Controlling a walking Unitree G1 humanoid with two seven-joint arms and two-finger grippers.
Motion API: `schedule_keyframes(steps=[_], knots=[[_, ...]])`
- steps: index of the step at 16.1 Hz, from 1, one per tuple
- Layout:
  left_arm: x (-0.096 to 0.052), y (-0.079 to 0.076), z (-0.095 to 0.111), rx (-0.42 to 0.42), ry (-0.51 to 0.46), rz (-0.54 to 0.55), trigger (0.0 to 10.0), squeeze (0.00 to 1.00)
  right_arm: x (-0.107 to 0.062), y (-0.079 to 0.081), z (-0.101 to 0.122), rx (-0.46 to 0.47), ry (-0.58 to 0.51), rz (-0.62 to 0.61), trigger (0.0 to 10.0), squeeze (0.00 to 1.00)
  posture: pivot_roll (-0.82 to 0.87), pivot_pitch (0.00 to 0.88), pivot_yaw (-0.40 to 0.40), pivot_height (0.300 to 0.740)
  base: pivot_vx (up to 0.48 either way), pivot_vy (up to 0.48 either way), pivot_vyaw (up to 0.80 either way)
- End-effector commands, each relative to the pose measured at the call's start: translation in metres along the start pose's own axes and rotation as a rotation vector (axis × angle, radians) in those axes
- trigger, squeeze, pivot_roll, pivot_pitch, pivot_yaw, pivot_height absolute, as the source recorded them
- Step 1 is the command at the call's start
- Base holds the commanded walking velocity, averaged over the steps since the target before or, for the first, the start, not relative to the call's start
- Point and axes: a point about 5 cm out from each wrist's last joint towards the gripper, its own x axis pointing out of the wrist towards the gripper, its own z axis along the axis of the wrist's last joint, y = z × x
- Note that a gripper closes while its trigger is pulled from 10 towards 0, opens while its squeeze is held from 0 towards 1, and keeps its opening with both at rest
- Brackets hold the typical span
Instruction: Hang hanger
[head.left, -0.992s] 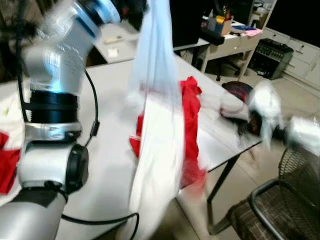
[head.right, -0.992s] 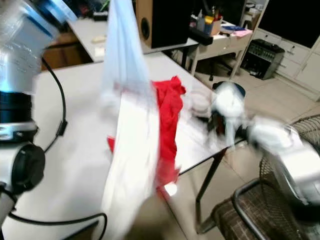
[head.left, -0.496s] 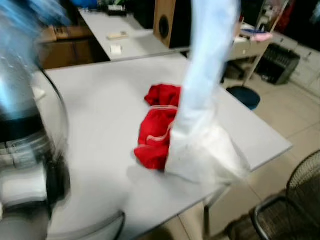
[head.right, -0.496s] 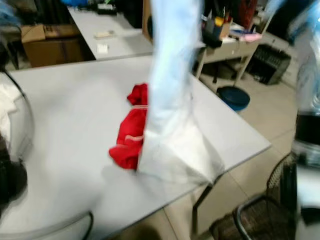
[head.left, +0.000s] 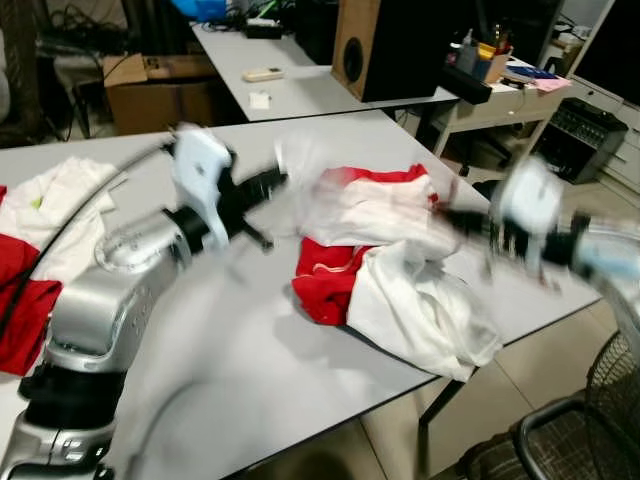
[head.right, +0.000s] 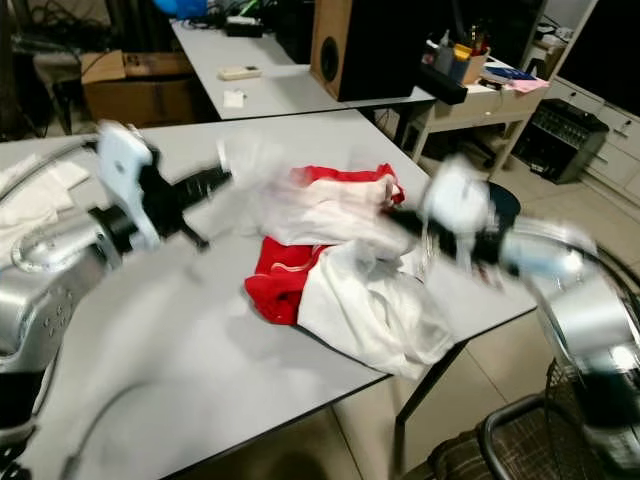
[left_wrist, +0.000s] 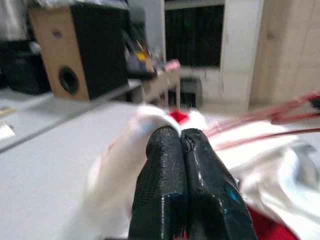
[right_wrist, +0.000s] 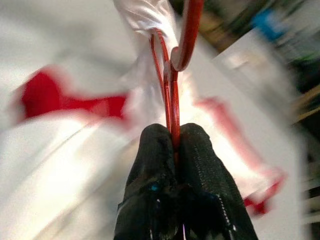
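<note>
surface (head.left: 230, 340) under both | garment heap (head.left: 390, 260) between left pincer (head.left: 275, 180) and right pincer (head.left: 450, 215) | hanger (right_wrist: 172, 65) pinched in right pincer, garment on it | speaker (head.left: 375, 45) on farther desk (head.left: 290, 90) behind left pincer | chair (head.left: 560, 440) below right pincer

Bare table (head.left: 240, 340) open in front and left of the heaped red-and-white clothes (head.left: 385, 270). More clothes (head.left: 40, 230) crowding the far left edge. Chair (head.left: 560, 440) blocking the floor at right.
</note>
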Motion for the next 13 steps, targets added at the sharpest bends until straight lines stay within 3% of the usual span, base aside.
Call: schedule_keyframes(steps=[1,4,6,7,9,10,13], knots=[[0.001,-0.007,-0.012,0.024,0.085,-0.038,10.0,0.0,-0.004,0.005,0.008,-0.002,-0.002,0.068,10.0,0.0,0.0,0.0,-0.061,0.74,0.0,0.0,0.0],[-0.011,-0.013,-0.049,0.04,0.326,-0.091,10.0,0.0,-0.024,0.027,-0.002,0.05,0.13,0.268,10.0,0.0,-0.01,0.0,-0.053,0.74,0.0,0.0,0.0],[-0.025,-0.018,-0.059,-0.034,0.444,-0.171,10.0,0.0,-0.036,0.02,0.014,0.092,0.078,0.25,10.0,0.0,-0.01,0.0,-0.044,0.74,0.0,0.0,0.0],[-0.031,-0.015,-0.057,-0.05,0.439,-0.174,10.0,1.0,-0.043,0.011,0.03,0.12,0.007,0.221,10.0,0.0,-0.01,0.0,-0.029,0.74,0.0,0.0,0.0],[-0.04,-0.009,-0.06,-0.106,0.42,-0.141,10.0,1.0,-0.052,0.005,0.044,0.124,-0.04,0.224,10.0,0.0,-0.01,0.0,-0.022,0.74,0.0,0.0,0.0],[-0.053,-0.008,-0.059,-0.138,0.401,-0.159,10.0,1.0,-0.063,-0.001,0.052,0.102,-0.062,0.216,10.0,0.0,-0.01,0.0,-0.011,0.74,0.0,0.0,0.0],[-0.064,-0.01,-0.04,-0.189,0.259,-0.226,10.0,1.0,-0.074,-0.017,0.068,0.123,-0.153,0.117,10.0,0.0,-0.01,0.0,-0.018,0.74,0.0,0.0,0.0]])
